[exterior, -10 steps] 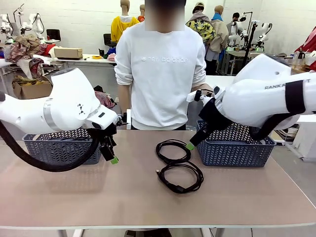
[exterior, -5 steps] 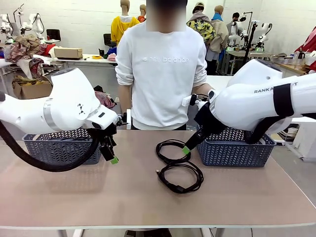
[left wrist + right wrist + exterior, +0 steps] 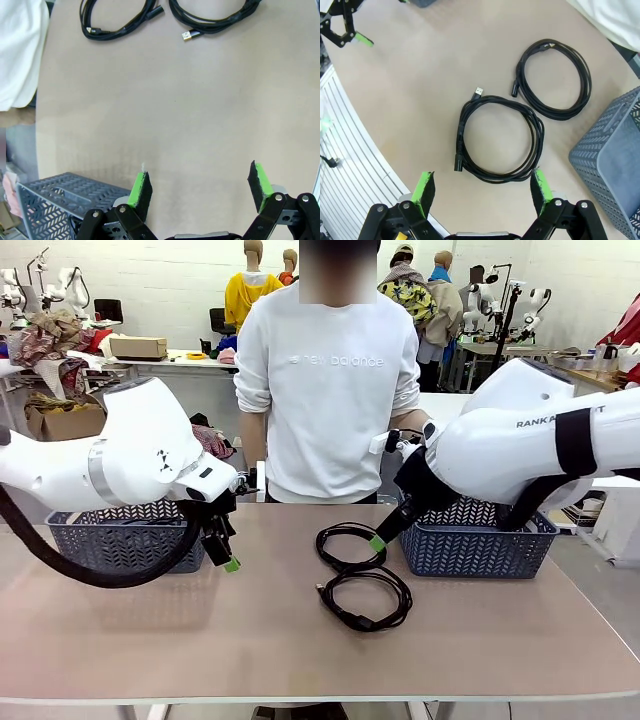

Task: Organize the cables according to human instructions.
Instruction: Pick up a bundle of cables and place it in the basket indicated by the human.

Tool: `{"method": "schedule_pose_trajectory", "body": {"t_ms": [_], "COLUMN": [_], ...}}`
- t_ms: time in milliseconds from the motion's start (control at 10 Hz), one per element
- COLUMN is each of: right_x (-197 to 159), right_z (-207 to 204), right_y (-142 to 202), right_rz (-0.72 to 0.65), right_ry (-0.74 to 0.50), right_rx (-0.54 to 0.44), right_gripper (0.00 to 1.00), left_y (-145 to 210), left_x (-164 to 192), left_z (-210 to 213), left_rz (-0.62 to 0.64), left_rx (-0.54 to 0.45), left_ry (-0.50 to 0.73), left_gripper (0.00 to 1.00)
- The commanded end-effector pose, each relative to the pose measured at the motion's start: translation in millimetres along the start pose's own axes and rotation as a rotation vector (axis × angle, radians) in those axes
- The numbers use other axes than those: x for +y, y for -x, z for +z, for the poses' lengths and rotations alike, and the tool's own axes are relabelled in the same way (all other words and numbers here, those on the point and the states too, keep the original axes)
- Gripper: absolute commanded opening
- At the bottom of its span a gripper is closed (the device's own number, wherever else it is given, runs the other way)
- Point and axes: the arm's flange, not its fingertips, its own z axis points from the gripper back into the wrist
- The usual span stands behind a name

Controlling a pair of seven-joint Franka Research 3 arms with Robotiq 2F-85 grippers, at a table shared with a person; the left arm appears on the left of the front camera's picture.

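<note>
Front view, left basket and right basket partly covered, contents unclear, two cables lay on table, left gripper and right gripper stood open.

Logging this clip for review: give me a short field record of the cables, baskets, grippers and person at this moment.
table: two coiled black cables lie mid-table, close together
near cable: flat on the table, robot's side
far cable: flat on the table, person's side
left gripper: open, empty, above bare table beside the left basket
right gripper: open, empty, hovering over the coils, beside the right basket
person: standing at the far edge, between the baskets
</note>
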Motion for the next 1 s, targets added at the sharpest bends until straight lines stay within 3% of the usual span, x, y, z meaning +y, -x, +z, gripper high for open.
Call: {"method": "schedule_pose_trajectory", "body": {"t_ms": [0, 500, 900], "right_x": [3.8, 33.2, 45.0], "right_z": [-14.0, -68.3, -113.0], "right_y": [-9.1, -25.2, -20.1], "right_rz": [-0.034, -0.051, -0.055], "right_ry": [-0.032, -0.062, -0.052], "right_rx": [0.017, 0.134, 0.161], "right_gripper": [1.00, 1.00, 1.00], "left_y": [1.0, 1.0, 1.0], "left_x": [-0.1, -0.1, -0.1], "left_z": [0.7, 0.7, 0.7], "left_rz": [0.001, 0.001, 0.001], "left_rx": [0.001, 0.001, 0.001], "left_ry": [0.002, 0.002, 0.002], "left_gripper": [1.00, 1.00, 1.00]}}
